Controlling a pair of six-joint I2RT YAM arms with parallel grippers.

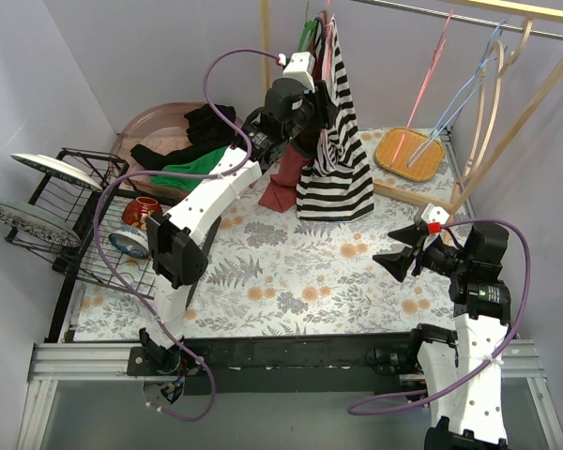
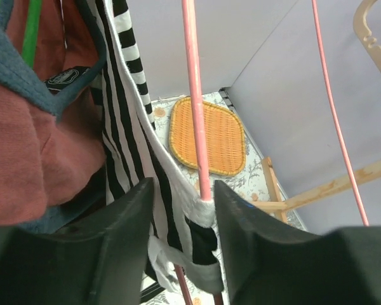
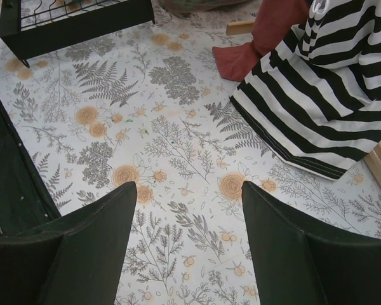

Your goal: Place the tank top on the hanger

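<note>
The striped tank top point(image 1: 336, 169) hangs below the rail at the back, its hem resting on the table; the right wrist view shows that hem point(image 3: 324, 89). Its white-trimmed strap point(image 2: 200, 206) wraps round an arm of the pink hanger point(image 2: 195, 95), whose top shows near the rail point(image 1: 329, 42). My left gripper point(image 1: 311, 111) is raised to the top's shoulder. Its jaws point(image 2: 184, 190) stand open on either side of the strap and the hanger arm. My right gripper point(image 1: 399, 248) hovers open over the floral tablecloth point(image 3: 189, 190), empty and well short of the hem.
A dull red top point(image 1: 286, 183) hangs left of the striped one. Another pink hanger point(image 1: 430, 80), a light blue hanger point(image 1: 469, 94) and a wooden hanger point(image 1: 502, 84) hang at the right. An orange woven mat point(image 1: 408, 150), pink basin point(image 1: 159, 122), green garment point(image 1: 192, 169) and wire rack point(image 1: 94, 216) surround.
</note>
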